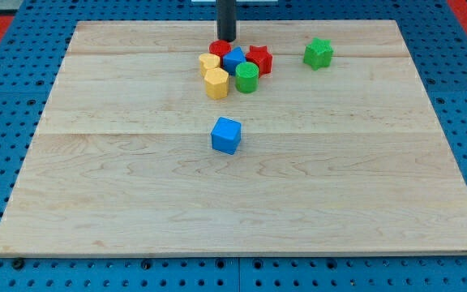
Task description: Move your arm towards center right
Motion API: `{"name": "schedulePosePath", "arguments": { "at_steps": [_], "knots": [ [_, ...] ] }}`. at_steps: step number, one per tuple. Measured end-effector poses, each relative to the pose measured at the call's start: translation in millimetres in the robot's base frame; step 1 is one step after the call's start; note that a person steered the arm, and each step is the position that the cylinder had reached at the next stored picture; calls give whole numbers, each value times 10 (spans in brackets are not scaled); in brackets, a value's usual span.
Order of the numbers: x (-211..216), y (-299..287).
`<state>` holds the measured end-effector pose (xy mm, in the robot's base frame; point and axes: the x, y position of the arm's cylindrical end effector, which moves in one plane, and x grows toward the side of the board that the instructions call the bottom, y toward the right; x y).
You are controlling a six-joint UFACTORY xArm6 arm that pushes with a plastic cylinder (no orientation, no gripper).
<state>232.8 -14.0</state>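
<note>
- My tip [227, 40] sits near the view's top edge of the bench [363, 186], just behind a red block [220, 48], apparently a cylinder, touching it or nearly so; I cannot tell which.
- The rod stands upright, its long axis running straight up and out of the view's top, so it points down at the bench with no lean that I can make out.
- There are no jaws on this arm, so there is nothing to report as wide, narrow or holding; the rod carries nothing.
- Taking the red block as landmark: a blue block [233, 58] lies just below and to its right, a red star [259, 58] further right, a green cylinder [246, 77] below the star's left side.
- A yellow block [209, 62] lies below-left of the red block, and a second yellow block [216, 83] below that; all six are packed close together.
- A green star [319, 53] stands apart, well to the right of the red block; a blue cube [226, 135] stands alone well below it.
- To do the step well, I judge the tip should slide right first along the view's top strip, behind the cluster, then come down toward the bench's middle right.
- The green star lies close to that path, so passing above or below it with room avoids a nudge.
- The bench's middle right looks bare, so the end spot should be free.
</note>
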Motion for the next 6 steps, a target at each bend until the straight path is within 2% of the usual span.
{"name": "schedulePosePath", "arguments": {
  "at_steps": [2,3,5,6],
  "knots": [
    [-72,0],
    [-386,226],
    [-410,2321],
    [-26,2852]
  ]
}}
